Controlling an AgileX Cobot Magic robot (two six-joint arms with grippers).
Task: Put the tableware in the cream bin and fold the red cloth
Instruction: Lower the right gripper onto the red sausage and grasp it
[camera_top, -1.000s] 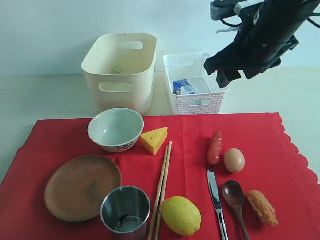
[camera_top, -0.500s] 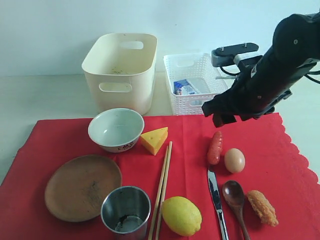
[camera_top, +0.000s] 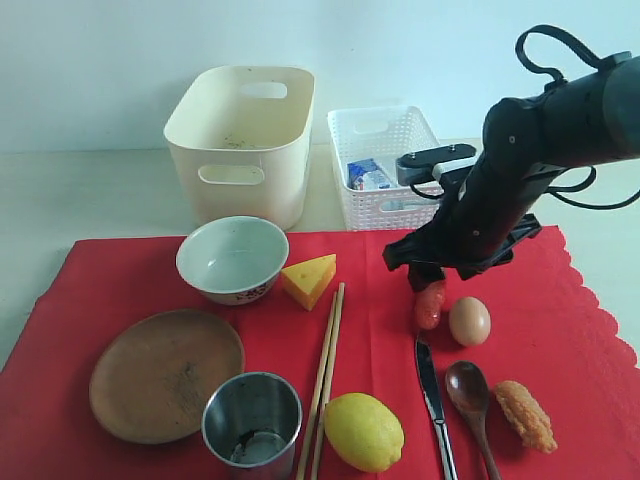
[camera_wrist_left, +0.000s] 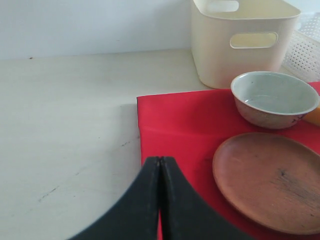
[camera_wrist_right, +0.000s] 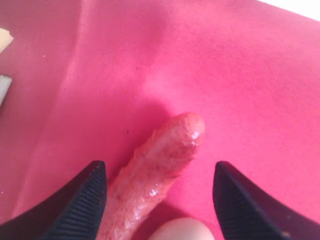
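Your right gripper (camera_wrist_right: 159, 172) hangs with its jaws apart, straddling a glossy sausage (camera_wrist_right: 165, 145) that lies on the red cloth (camera_top: 560, 300) directly beneath it. It grips nothing, and the sausage is not tableware. The metal knife (camera_top: 432, 390) and dark wooden spoon (camera_top: 470, 395) lie near this gripper, just past the sausage and the egg (camera_top: 468, 320). Both are thin, rigid and flat on soft fabric, so they will probably be hard to get under. Take each across its handle, and expect the smooth knife to slip.

Your left gripper (camera_wrist_left: 160, 162) has its jaws pressed together and empty, over the cloth's edge. The round brown plate (camera_wrist_left: 267, 180) sits just beside it, the pale bowl (camera_wrist_left: 275, 100) beyond that, and the cream bin (camera_wrist_left: 240, 40) farther on.

- **Plate:** shallow and matte, so pinch its rim.
- **Bowl:** looks glazed, hard and breakable, so take its lip.
- **Steel cup (camera_top: 252, 418):** probably light and slick, so grip its wall.
- **Wooden chopsticks (camera_top: 325, 370):** slender and may roll.
- **Cloth:** limp and likely to drag, so hold it by a corner.
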